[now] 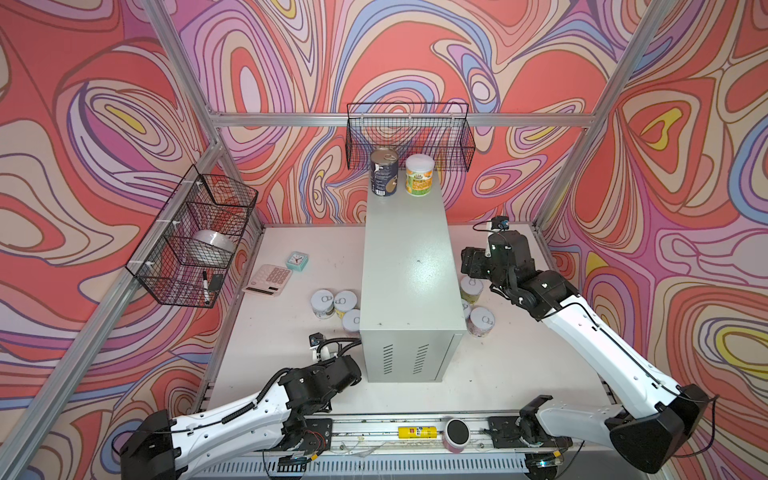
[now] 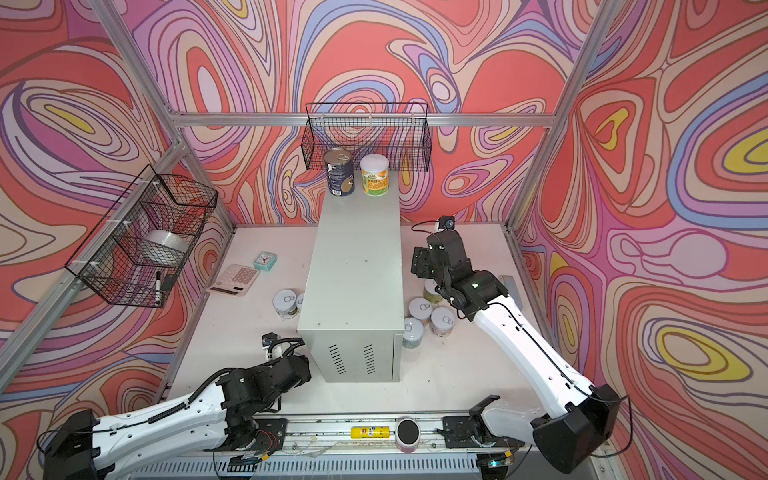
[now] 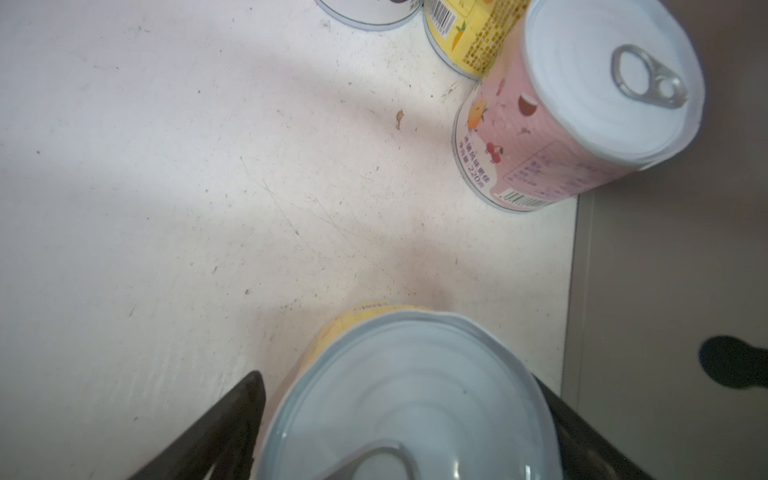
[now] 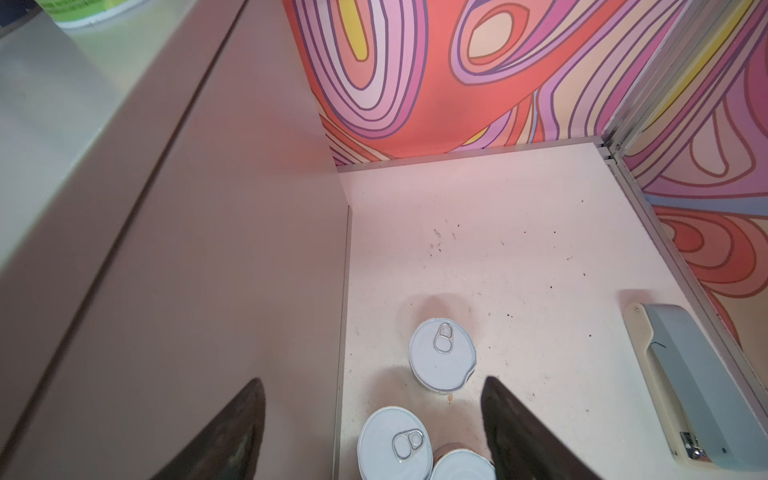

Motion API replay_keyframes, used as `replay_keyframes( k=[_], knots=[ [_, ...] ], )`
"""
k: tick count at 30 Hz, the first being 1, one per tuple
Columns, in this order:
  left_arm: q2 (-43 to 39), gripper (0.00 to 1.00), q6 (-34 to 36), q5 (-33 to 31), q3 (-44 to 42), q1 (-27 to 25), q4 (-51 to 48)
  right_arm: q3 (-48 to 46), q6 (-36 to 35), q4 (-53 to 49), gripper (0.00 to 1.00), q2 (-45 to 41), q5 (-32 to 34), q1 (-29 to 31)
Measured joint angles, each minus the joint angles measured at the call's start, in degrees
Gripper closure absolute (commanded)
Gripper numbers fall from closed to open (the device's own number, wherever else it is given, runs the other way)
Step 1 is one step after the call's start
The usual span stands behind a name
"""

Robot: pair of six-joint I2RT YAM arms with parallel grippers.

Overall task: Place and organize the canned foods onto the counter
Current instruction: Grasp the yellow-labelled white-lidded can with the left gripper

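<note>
Left gripper (image 3: 395, 376) straddles the yellow can (image 3: 411, 415), whether clamped I can't tell; right gripper (image 4: 372, 380) gapes empty; I'd squeeze squarely, then lift to the counter (image 1: 409, 266) at one o'clock.

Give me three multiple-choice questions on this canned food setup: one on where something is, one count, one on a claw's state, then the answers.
1. Where does the dark-blue tin stand? A in a wire basket; B at the counter's far end; C on the white tabletop.
2. How many cans are on the counter top? A none; B five; C two.
3. How is the right claw? A open, empty; B shut on a can; C out of view.
Answers: 1 B, it stands on the grey top beside the green-and-orange can. 2 C, only those two stand there. 3 A, its fingers are spread with nothing between them in the right wrist view.
</note>
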Motion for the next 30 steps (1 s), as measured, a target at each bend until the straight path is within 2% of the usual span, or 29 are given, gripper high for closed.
replay_keyframes(
  k=[11, 19, 28, 30],
  knots=[
    [0.35, 0.17, -0.48, -1.92, -1.25, 0.0, 2.16, -0.33, 0.17, 1.25, 0.16, 0.46, -0.81, -0.5],
    [3.54, 0.32, -0.33, -3.8, -0.09, 0.0, 2.19, -0.33, 0.17, 2.19, 0.16, 1.6, -1.66, -0.57],
    [5.03, 0.62, 0.46, -4.83, 3.04, 0.04, -1.64, -0.42, 0.13, 3.32, 0.16, 1.64, -1.7, -0.76],
    [4.94, 0.76, 0.92, -5.42, 3.91, 0.04, -2.29, -0.66, 0.15, 3.78, 0.16, 1.64, -1.84, -1.01]
  ],
)
